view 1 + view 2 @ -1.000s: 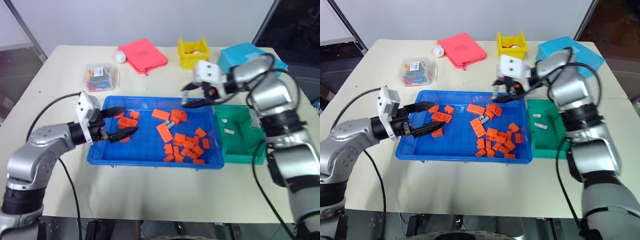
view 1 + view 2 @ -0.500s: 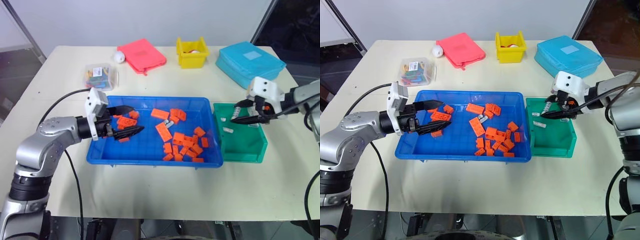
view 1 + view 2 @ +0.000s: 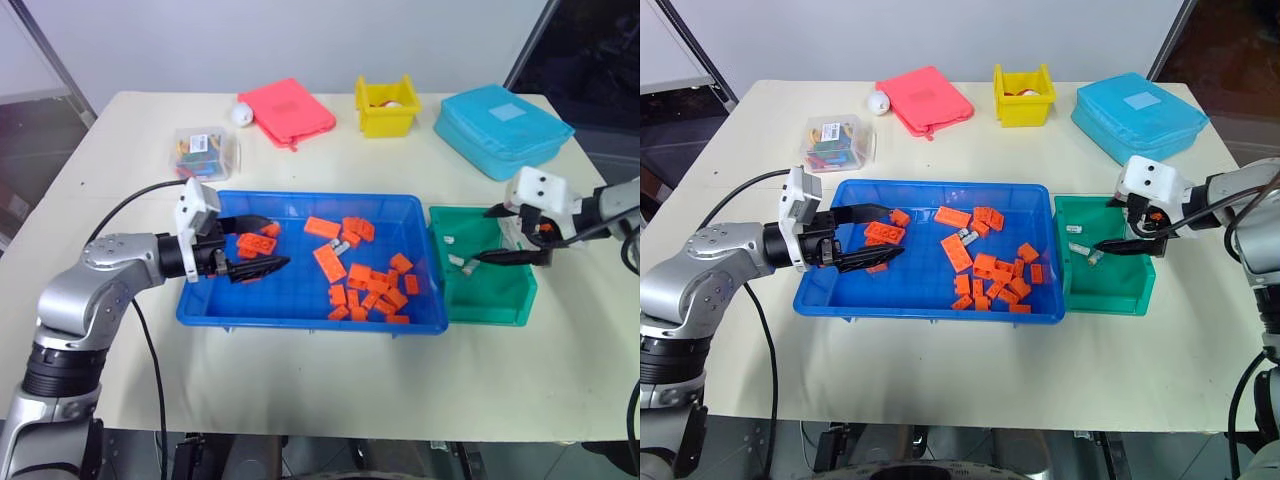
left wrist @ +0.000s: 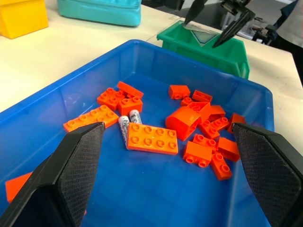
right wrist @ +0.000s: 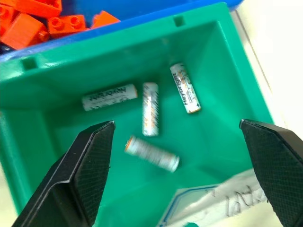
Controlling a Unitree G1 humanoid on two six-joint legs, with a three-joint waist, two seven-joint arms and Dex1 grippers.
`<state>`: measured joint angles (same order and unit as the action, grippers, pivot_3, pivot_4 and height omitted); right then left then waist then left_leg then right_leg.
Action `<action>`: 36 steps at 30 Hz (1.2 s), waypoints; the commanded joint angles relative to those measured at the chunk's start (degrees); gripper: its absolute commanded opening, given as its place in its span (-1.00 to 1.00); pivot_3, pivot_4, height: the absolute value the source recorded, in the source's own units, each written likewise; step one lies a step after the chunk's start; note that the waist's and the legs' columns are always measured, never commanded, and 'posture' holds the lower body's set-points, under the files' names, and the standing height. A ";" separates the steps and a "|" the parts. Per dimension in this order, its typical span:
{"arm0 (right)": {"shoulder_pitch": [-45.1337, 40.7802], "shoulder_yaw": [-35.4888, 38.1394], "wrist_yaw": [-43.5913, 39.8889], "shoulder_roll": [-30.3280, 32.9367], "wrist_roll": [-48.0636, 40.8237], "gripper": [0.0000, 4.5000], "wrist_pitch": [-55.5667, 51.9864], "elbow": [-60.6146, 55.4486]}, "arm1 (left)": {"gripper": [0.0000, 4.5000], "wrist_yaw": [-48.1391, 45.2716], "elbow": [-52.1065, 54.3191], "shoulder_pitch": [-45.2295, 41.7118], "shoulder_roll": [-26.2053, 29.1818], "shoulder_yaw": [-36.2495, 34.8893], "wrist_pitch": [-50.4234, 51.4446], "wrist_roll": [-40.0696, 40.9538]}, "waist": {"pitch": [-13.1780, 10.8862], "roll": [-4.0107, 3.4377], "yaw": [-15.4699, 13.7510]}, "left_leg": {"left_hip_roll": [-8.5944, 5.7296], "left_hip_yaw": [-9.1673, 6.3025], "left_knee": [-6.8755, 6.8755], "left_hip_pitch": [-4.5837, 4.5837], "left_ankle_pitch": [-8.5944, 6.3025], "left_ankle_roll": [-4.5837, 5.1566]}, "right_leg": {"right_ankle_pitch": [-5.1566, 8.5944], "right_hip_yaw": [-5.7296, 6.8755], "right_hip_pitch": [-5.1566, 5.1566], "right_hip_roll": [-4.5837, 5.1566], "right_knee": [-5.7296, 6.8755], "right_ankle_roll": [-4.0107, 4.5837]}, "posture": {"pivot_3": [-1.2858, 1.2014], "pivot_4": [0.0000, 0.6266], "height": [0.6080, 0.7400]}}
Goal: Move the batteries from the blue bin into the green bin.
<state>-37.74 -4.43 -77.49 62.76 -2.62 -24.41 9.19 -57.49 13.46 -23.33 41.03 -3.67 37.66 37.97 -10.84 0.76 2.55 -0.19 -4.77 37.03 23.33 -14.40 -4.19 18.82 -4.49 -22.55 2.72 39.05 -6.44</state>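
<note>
**Drop Complete at Green Bin; Two Batteries Outstanding in Blue Bin**

Nearest, at left centre of the left eye view: left gripper (image 3: 254,242) released, fingers spread wide, empty, hovering over the left part of the blue bin (image 3: 300,316). Grasping nothing.

Mid-frame: orange bricks (image 3: 370,288) scattered across the blue bin floor. Two batteries (image 4: 128,124) noted in the left wrist view, lying side by side, touching the edge of a flat orange brick (image 4: 152,138) and near another brick cluster. Crowded pick.

Right of frame: right gripper (image 3: 1127,227) released, spread wide over the green bin (image 3: 484,309), holding nothing. Four dropped batteries (image 5: 150,115) lying loose on the green floor in the right wrist view.

Far, along the top of the frame: clear box (image 3: 204,153), pink case (image 3: 286,110), yellow bin (image 3: 386,104), light-blue case (image 3: 503,128) on the counter (image 3: 300,385). Not part of the task.

Recommendation, as judgement: lift clear of the green bin wall before swinging back. Approach one battery across its length, descend on the side away from the brick, and take one only. Risk: pinching the brick, or rolling the second battery beneath it.
</note>
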 commanded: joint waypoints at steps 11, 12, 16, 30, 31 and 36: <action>-12.18 0.24 21.88 -24.70 -8.02 0.99 -37.91 -20.21 | 1.00 0.72 3.78 3.16 2.51 -2.66 -1.25 -0.85 | -0.05 -0.08 -0.03 | 0.06 -0.18 0.00 0.07 0.00 -0.01 | -0.04 0.05 -0.10 -0.02 0.10 0.05 | 0.03 -0.52 1.00; -11.65 0.19 23.89 -26.33 -8.30 0.99 -40.12 -21.31 | 1.00 0.84 3.96 3.30 2.66 -2.77 -1.19 -0.85 | -0.05 -0.07 -0.19 | 0.04 -0.18 0.00 0.12 0.00 0.00 | -0.04 0.04 -0.14 0.02 0.09 0.05 | 0.03 -0.52 1.00; -9.02 -0.79 30.02 -31.39 -9.61 0.99 -46.04 -26.07 | 1.00 1.21 4.41 3.71 3.38 -3.45 -1.03 -0.71 | -0.06 -0.06 -0.82 | -0.02 -0.18 0.01 0.19 -0.01 0.01 | -0.04 0.07 -0.12 0.13 0.06 0.05 | 0.03 -0.52 1.00; -2.02 -4.76 44.09 -40.52 -13.25 0.99 -57.20 -35.73 | 1.00 1.82 5.91 5.24 3.48 -3.32 -1.12 -0.64 | -0.06 -0.06 0.05 | 0.01 -0.18 -0.01 0.13 -0.01 0.01 | -0.04 0.09 -0.14 -0.07 0.13 0.05 | 0.03 -0.52 1.00; -1.55 -5.44 44.60 -40.50 -13.15 0.99 -56.43 -35.45 | 1.00 1.89 5.82 5.15 3.33 -3.18 -1.14 -0.67 | -0.06 -0.06 0.01 | 0.00 -0.17 0.00 0.14 -0.01 0.01 | -0.04 0.09 -0.14 -0.05 0.13 0.05 | 0.03 -0.52 1.00; -0.85 -8.33 46.04 -40.34 -12.62 0.99 -51.94 -32.53 | 1.00 1.95 5.20 4.69 2.84 -2.62 -1.39 -0.94 | -0.06 -0.06 0.05 | -0.01 -0.16 0.04 0.12 0.00 0.01 | -0.05 0.09 -0.11 -0.05 0.13 0.05 | 0.03 -0.52 1.00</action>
<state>-38.25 -12.43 -31.94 22.40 -15.03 -78.67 -23.27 -55.70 17.82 -18.16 43.97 -5.72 37.05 36.80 -10.89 0.69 2.60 -0.20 -4.93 37.08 23.44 -14.41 -4.18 18.78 -4.40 -22.66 2.66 39.19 -6.39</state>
